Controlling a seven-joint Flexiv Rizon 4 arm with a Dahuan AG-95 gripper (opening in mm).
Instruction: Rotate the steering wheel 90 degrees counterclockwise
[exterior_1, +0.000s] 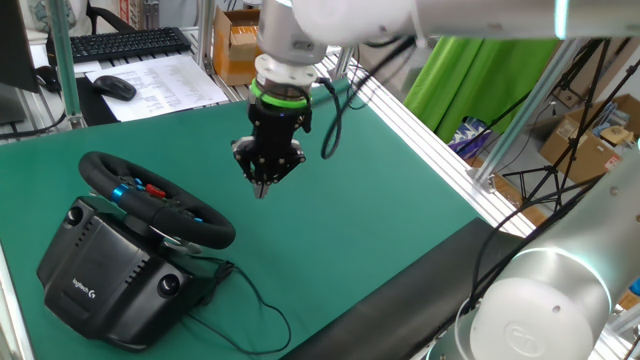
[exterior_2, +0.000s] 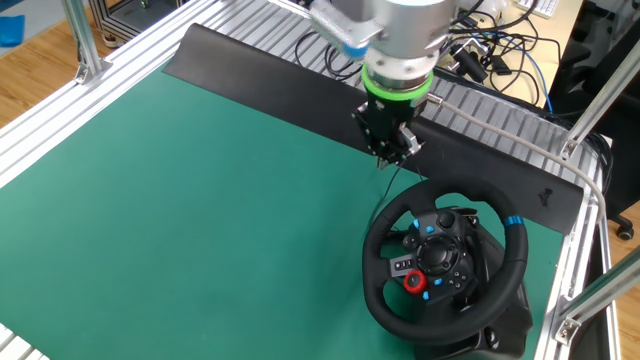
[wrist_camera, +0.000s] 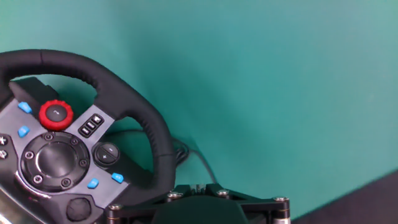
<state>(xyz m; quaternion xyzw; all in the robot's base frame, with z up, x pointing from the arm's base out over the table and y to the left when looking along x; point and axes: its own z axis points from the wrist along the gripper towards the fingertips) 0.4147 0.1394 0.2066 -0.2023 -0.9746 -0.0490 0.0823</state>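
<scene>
Steering wheel (exterior_2: 445, 262) sits on green mat (exterior_2: 180, 190), closed fingers (exterior_1: 263, 187) hovering beside it.

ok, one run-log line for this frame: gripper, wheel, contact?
gripper: above mat, beside wheel, fingertips together, holding nothing | steering wheel: on base, untouched | contact: none | rotation: not begun

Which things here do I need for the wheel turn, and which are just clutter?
Needed:
- steering wheel
- gripper, in the air beside the wheel, holding nothing

Clutter:
- keyboard
- mouse
- printed papers
- cardboard boxes
</scene>
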